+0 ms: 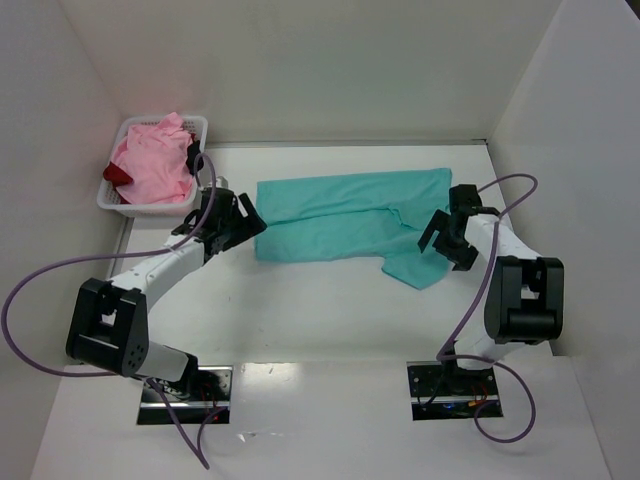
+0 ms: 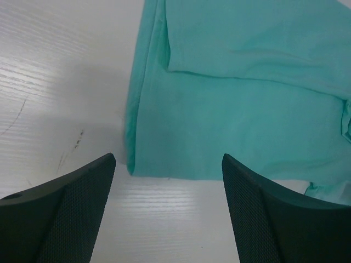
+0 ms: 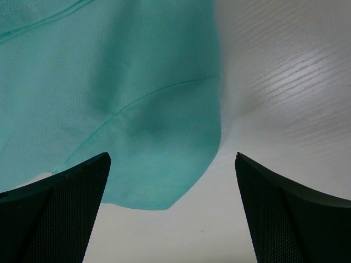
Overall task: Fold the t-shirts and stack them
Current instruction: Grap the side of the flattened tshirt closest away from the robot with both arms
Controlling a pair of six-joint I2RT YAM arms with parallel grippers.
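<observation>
Left gripper point(image 1: 248, 222): jaws spread wide, empty. The teal t-shirt point(image 1: 340, 215) lies flat on the table point(image 1: 320, 320), its folded corner just ahead between the fingers. Right gripper point(image 1: 438, 248): also wide open, empty, with the shirt's loose corner just ahead, nearer its left finger. Pink t-shirt point(image 1: 150, 165) and dark red t-shirt point(image 1: 117, 174) sit piled in the white basket point(image 1: 195, 125), behind the left gripper.

Teal-turquoise t-shirt point(image 1: 345, 215), light pink t-shirt point(image 1: 150, 165) and dark red t-shirt point(image 1: 117, 174): all plain. Basket point(image 1: 196, 124): white lattice. Table point(image 1: 330, 320): white, faint wood grain; left gripper point(image 2: 168, 159) and right gripper point(image 3: 173, 156): black, mesh-textured; cables point(image 1: 515, 178): purple.
</observation>
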